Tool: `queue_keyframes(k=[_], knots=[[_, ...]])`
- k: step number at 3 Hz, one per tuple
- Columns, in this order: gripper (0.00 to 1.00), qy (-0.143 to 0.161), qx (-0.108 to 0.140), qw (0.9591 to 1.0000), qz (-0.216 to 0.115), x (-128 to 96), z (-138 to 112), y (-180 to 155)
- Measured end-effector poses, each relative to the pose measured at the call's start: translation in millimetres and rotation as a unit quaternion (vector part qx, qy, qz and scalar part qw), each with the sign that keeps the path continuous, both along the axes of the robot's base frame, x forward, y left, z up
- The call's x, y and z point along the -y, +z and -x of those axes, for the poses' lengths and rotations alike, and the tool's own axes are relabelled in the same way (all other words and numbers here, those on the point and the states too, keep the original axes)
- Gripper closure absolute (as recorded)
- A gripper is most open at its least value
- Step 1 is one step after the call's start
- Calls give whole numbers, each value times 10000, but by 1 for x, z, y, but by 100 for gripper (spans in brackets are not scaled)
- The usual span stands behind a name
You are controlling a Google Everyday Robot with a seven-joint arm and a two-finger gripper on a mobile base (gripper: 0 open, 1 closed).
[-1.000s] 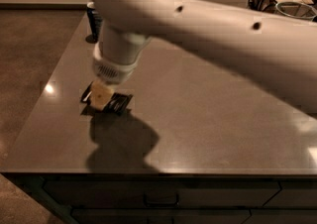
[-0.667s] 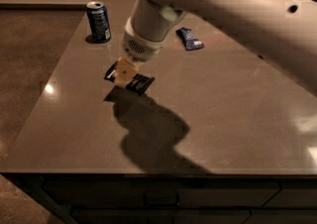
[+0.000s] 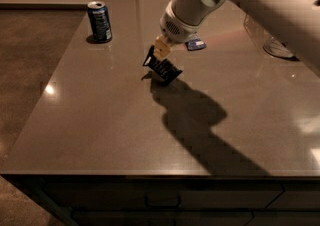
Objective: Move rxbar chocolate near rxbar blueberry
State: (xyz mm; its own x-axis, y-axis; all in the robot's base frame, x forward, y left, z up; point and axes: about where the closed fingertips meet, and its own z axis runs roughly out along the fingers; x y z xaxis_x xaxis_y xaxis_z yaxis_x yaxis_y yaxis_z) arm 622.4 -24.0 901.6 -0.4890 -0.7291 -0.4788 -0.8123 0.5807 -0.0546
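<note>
The rxbar chocolate (image 3: 163,66), a flat black wrapper with white lettering, hangs tilted just above the grey table (image 3: 100,120), near the table's middle. My gripper (image 3: 160,50) is shut on its upper edge, reaching down from the white arm at the upper right. The rxbar blueberry (image 3: 196,44), a small dark-blue wrapper, lies on the table just behind and right of the gripper, partly hidden by the arm.
A blue soda can (image 3: 100,21) stands at the back left of the table. A clear glass vessel (image 3: 267,40) sits at the right, partly behind the arm. The table's front edge runs along the bottom.
The gripper has carried the black wrapper away from the table's left edge toward the back right, closer to the blue wrapper. The wrapper now hangs lifted off the table.
</note>
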Motion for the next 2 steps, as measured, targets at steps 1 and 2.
queue_keyframes(k=[1,2], knots=[[100,-457,154,9988,-126,30,-26,2],[100,-786,264,9964,-180,54,-47,7]])
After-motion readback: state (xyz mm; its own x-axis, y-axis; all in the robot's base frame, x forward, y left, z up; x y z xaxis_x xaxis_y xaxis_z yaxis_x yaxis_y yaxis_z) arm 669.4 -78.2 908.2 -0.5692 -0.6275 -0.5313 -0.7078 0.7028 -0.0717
